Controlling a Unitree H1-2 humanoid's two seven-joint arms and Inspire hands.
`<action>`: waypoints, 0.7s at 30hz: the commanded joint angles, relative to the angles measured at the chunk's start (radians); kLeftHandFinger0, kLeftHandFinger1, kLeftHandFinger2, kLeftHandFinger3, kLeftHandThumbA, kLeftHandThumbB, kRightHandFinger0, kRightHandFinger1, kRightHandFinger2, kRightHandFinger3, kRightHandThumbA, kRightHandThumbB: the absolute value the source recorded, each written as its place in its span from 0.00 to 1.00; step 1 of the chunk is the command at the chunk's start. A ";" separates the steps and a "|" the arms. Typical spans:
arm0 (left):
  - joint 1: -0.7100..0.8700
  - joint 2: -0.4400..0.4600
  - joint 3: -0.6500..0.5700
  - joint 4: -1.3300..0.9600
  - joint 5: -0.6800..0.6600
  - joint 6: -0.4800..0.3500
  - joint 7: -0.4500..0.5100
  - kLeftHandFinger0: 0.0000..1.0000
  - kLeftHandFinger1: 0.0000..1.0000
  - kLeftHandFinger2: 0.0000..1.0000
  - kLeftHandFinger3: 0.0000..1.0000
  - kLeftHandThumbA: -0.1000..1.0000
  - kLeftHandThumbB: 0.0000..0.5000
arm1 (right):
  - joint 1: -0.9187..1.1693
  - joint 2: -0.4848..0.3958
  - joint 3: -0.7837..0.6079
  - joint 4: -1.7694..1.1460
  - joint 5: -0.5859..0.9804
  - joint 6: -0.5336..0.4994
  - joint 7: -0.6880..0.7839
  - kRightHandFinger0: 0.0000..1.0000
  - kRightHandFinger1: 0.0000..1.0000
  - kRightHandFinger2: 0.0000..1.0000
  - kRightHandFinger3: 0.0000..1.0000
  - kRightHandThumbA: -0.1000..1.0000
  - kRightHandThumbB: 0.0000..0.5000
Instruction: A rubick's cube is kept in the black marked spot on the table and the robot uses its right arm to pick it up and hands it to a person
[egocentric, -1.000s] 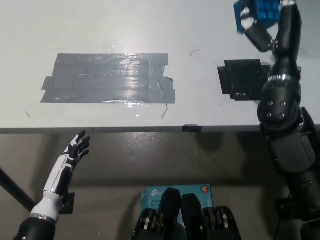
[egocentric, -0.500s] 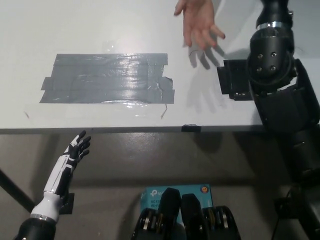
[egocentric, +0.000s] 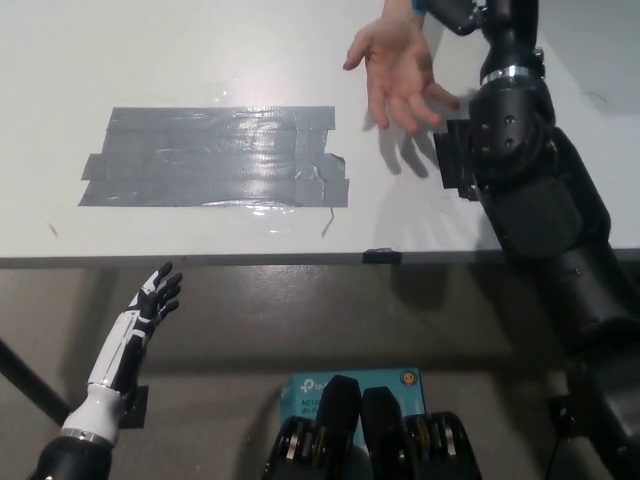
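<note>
Rubik's cube is nearly out of sight now, mostly past the top edge with the right hand, whose fingers cannot be told. The person's hand (egocentric: 398, 72) has come in, palm open over the tabletop (egocentric: 200, 50) beside the black marked spot (egocentric: 456, 160). The left hand (egocentric: 152, 303) hangs spread, empty, below the edge.

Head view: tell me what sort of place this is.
Probably a robot test or lab bench, not a home. A plain white table carries a patch of grey tape strips and a black marked spot as set positions, and a person's hand waits open above it for a handover.
</note>
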 joint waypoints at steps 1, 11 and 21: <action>-0.012 0.014 -0.005 -0.025 0.005 -0.020 -0.019 1.00 1.00 1.00 1.00 1.00 0.45 | -0.159 0.002 0.020 0.123 -0.027 -0.083 -0.035 0.00 0.47 0.89 1.00 0.00 0.39; -0.025 0.016 -0.009 -0.029 0.014 -0.021 -0.018 1.00 1.00 1.00 1.00 1.00 0.41 | -0.309 0.024 0.053 0.480 -0.009 -0.126 -0.026 0.06 0.51 0.89 0.92 0.00 0.49; -0.039 0.016 -0.009 -0.024 0.008 -0.024 -0.018 1.00 1.00 1.00 1.00 1.00 0.45 | -0.300 0.035 0.073 0.579 0.014 -0.126 0.074 0.09 0.37 0.66 0.84 0.04 0.49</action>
